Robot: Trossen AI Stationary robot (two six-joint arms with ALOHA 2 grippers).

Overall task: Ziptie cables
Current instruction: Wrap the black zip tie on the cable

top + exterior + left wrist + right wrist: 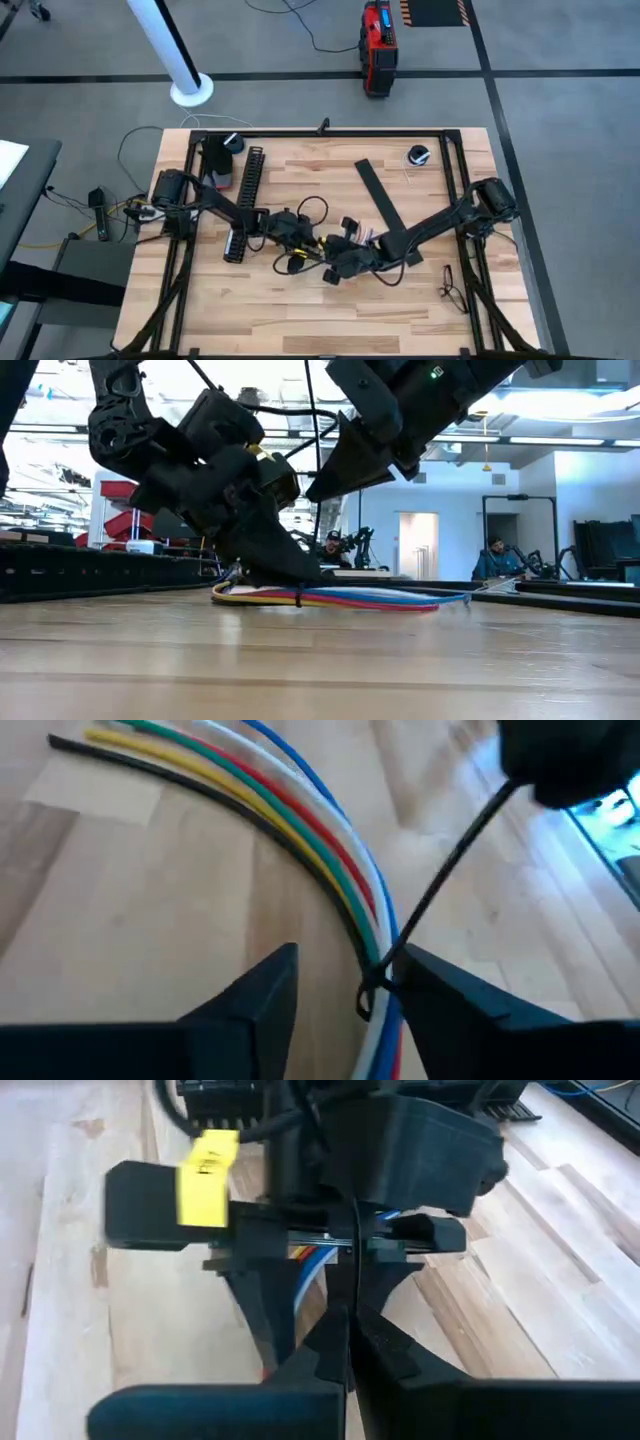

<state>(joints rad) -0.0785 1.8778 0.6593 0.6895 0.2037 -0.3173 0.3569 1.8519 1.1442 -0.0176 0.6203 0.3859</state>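
Pale wooden planks of the table (300,320) carry everything at this moment, with both arms meeting near its middle. Between the spread fingers (255,995) of the left gripper (340,990) run the cables (300,830), a flat fan of blue, white, red, green, yellow and black strands that draws together into one bunch right at the fingers. A thin black zip tie (445,880) is looped around that bunch close against one finger, and its free tail rises slanting away from the table. The left fingers stand apart on either side of the bundle, not pressing it.

The right gripper (345,1345) has its fingers pinched together on the zip tie's tail (352,1260), which runs as a thin dark line up toward the left gripper facing it; a yellow tag (207,1178) shows on that arm.

From table height, the cables (340,598) lie flat on the wood, stretching out sideways from beneath the left gripper (270,560), while the right gripper (345,470) hangs just above and beside it.

Seen from overhead, a black comb-slotted channel (244,200) lies behind the left arm and a flat black strip (385,210) under the right arm.
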